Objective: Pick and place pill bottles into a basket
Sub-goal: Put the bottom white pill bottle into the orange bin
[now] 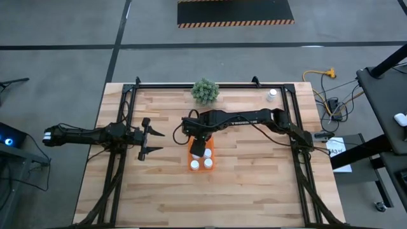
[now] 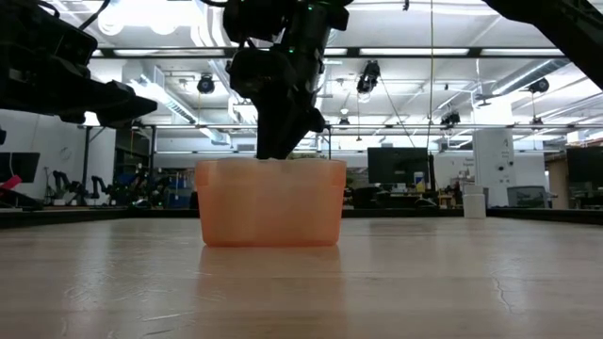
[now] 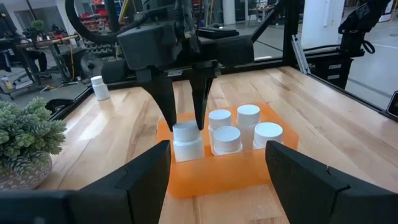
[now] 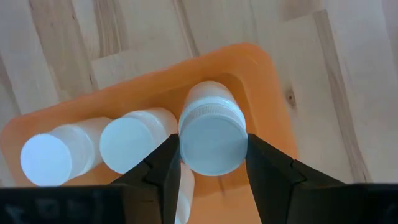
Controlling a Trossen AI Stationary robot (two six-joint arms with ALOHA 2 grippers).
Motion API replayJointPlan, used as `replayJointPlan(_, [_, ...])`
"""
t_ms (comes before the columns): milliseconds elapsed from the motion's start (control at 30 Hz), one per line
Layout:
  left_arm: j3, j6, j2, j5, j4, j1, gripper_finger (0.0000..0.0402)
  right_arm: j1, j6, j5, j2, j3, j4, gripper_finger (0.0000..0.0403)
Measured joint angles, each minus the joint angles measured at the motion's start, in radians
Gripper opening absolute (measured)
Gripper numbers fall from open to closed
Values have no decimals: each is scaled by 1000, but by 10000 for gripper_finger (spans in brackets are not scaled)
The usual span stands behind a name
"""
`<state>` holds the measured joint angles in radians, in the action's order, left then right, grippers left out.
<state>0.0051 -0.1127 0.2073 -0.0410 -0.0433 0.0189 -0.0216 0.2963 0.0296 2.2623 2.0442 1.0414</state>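
The orange basket [image 1: 202, 159] [image 2: 271, 202] sits mid-table, and several white pill bottles [image 3: 227, 138] stand upright in it. My right gripper [image 1: 198, 145] [image 4: 212, 155] reaches steeply down into the basket's far-left corner, shut on another pill bottle [image 3: 186, 141]. A single pill bottle [image 1: 272, 95] [image 3: 98, 87] stands alone on the table near the far right corner. My left gripper [image 1: 154, 141] [image 3: 217, 152] hangs open to the basket's left, above the table, with nothing between its fingers. My right gripper pinches the pill bottle's upper part, at the cap [image 4: 212, 144], between its two fingers [image 3: 200, 99]. They come from above, pointing steeply down. The bottle is upright, its lower part inside the basket's corner beside the others. Whether its base rests on the basket floor I cannot tell.
A small green potted plant [image 1: 205, 91] [image 3: 25, 137] stands at the table's far edge, behind the basket. A black frame rail [image 1: 210, 84] runs along the far and side edges. Bare wood lies in front of the basket.
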Motion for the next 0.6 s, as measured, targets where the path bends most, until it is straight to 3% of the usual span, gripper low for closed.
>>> replayJointPlan(600, [0,0,1,0,0,0,245,0,-1,24,0,-7,-5,138])
